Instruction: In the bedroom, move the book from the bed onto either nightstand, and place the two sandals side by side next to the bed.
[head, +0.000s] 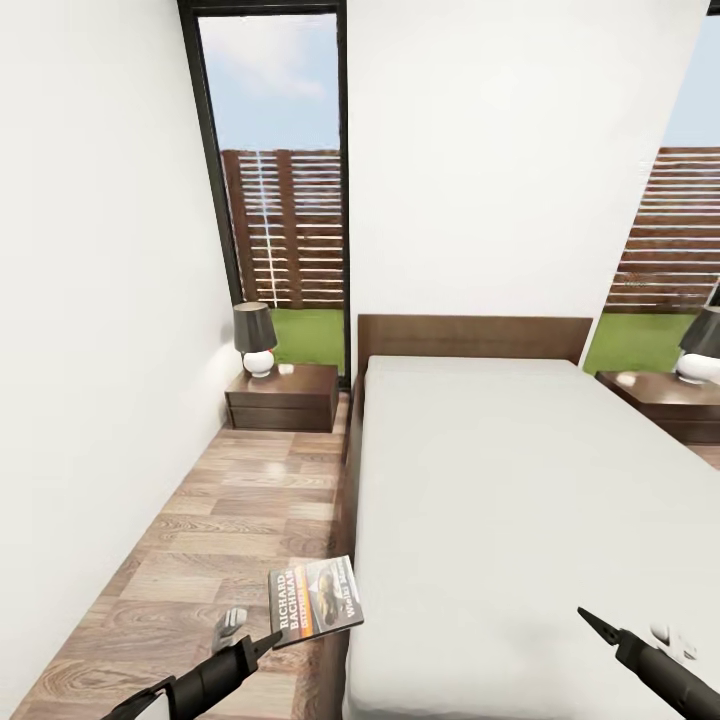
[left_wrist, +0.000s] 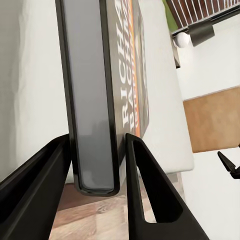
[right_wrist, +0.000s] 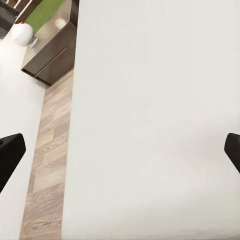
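Bedroom with white walls, wood-plank floor (head: 230, 520) and tall dark-framed windows (head: 285, 180) giving onto a slatted fence and grass. Bed (head: 520, 520): off-white mattress, dark brown frame and headboard (head: 475, 338), lying ahead of and between the two arms. Left jaws (head: 272, 638): closed on the book (head: 315, 598), gripping its lower edge; in the left wrist view the book (left_wrist: 100, 95) stands upright between the two black fingers (left_wrist: 145, 185), the grey page block facing the camera and the cover lettering turned to one side. The book is held in the air just above the bed's near left edge, over the strip of floor beside the bed. Right jaws (head: 598, 622): wide open and holding nothing, hovering over the mattress; in the right wrist view the fingertips (right_wrist: 11, 150) sit at opposite margins with the plain mattress (right_wrist: 150, 125) between them. Nightstand (head: 283, 395): dark brown, two drawers, glossy top surface, well ahead of the left jaws against the window, carrying a lamp (head: 256, 340) with a dark shade and round white base. Second nightstand (head: 670, 400) with a matching lamp (head: 700, 345), well ahead of the right jaws on the bed's far side.
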